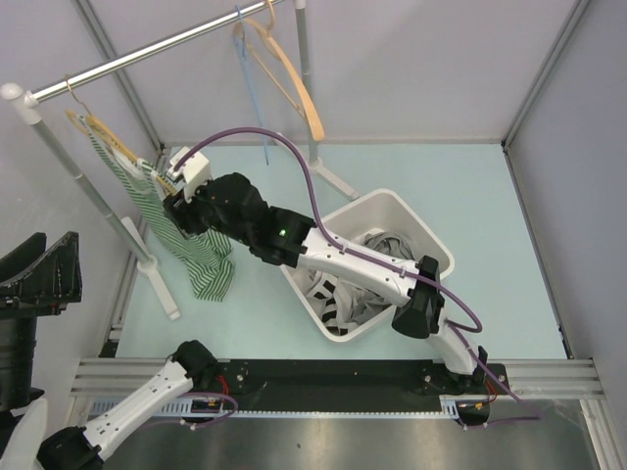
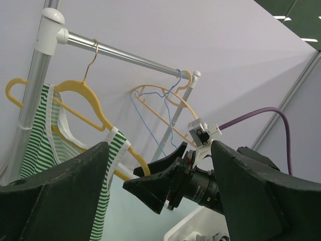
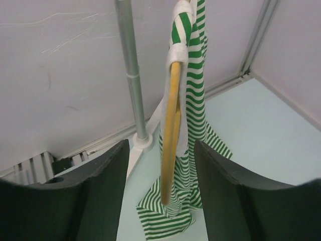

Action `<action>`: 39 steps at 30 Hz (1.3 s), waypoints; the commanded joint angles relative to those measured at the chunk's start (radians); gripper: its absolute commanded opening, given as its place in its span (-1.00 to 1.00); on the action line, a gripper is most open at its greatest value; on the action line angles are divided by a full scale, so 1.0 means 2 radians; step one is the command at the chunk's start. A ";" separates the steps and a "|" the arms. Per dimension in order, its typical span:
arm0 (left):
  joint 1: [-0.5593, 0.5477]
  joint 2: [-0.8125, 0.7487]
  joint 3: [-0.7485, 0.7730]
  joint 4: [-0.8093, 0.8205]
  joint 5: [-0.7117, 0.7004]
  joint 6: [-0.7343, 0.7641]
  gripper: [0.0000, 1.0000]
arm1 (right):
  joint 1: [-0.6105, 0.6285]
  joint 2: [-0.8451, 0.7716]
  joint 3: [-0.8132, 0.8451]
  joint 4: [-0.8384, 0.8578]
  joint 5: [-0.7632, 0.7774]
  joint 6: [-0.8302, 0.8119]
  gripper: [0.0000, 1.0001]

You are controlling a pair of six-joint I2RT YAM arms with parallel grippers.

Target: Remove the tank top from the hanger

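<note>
A green-and-white striped tank top (image 1: 201,250) hangs on a yellow hanger (image 1: 108,137) at the left end of the rail, and its hem rests on the table. My right gripper (image 1: 186,211) is open. Its jaws stand on either side of the hanger's arm end (image 3: 170,130) and the strap (image 3: 193,90) without closing on them. The left wrist view shows this gripper (image 2: 133,179) beside the hanger (image 2: 85,98) and top (image 2: 40,140). My left gripper (image 1: 44,269) is open and empty, raised at the near left, apart from the garment (image 2: 160,145).
A white bin (image 1: 387,196) of grey-and-white clothes stands on the table beside the right arm. A peach hanger (image 1: 294,78) and a thin blue hanger (image 1: 250,88) hang empty on the rail (image 1: 147,49). The rack's post and foot (image 1: 162,284) stand left of the top.
</note>
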 commanded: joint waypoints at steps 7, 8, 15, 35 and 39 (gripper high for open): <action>0.001 0.008 0.005 -0.007 0.001 -0.004 0.74 | -0.005 0.012 0.039 0.067 0.023 -0.029 -0.21; 0.002 0.008 0.005 -0.007 0.001 -0.004 0.75 | -0.005 0.021 0.044 0.068 0.022 -0.030 -0.24; 0.001 0.006 0.008 -0.007 0.002 -0.008 0.74 | -0.007 0.049 0.073 0.080 0.008 -0.053 -0.54; 0.001 0.017 0.006 -0.004 0.011 -0.023 0.74 | 0.008 -0.029 0.065 0.140 0.133 -0.119 -1.00; 0.001 0.019 0.003 -0.003 0.014 -0.026 0.75 | 0.008 -0.058 0.026 0.181 0.143 -0.137 -1.00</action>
